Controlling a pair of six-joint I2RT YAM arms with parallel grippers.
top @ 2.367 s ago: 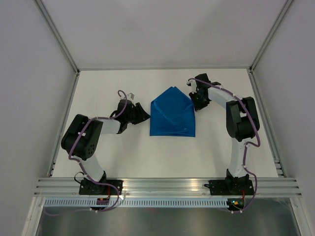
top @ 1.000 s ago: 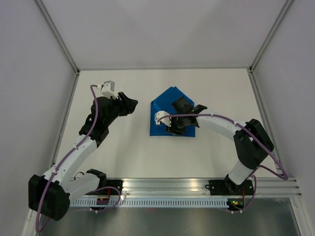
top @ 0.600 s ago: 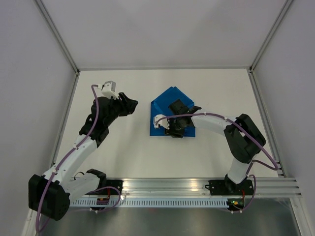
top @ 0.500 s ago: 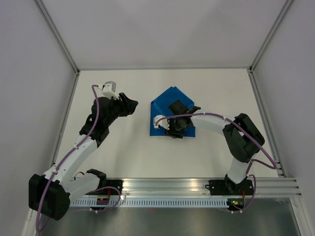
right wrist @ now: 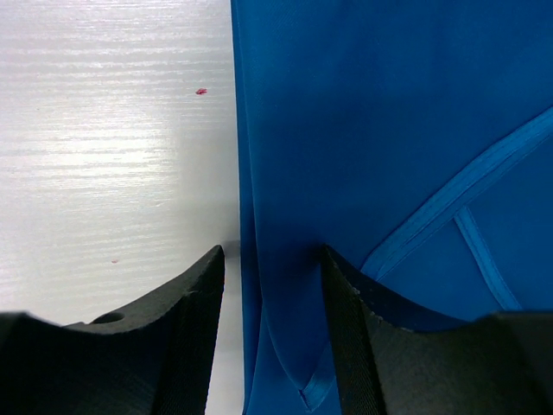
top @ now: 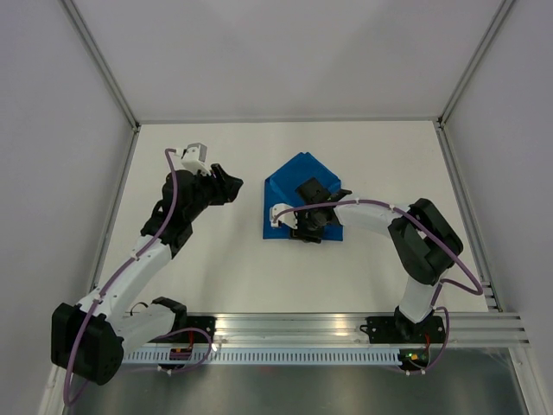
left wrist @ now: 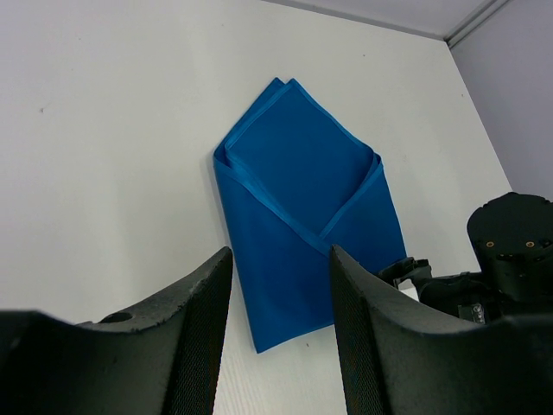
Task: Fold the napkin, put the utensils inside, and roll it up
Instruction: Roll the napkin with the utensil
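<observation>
- Napkin (left wrist: 298, 181) lies flat in the middle of the bench (top: 216, 268), folded into a pointed envelope. No knife shows in any view, so it may be tucked inside.
- Right tool (right wrist: 270, 259) sits low at the cloth's edge, jaws apart astride it and gripping nothing, probably placed to pinch that edge and start the roll.
- Left tool (left wrist: 278, 255) hovers beside the cloth, jaws apart and empty, clear of the work.
</observation>
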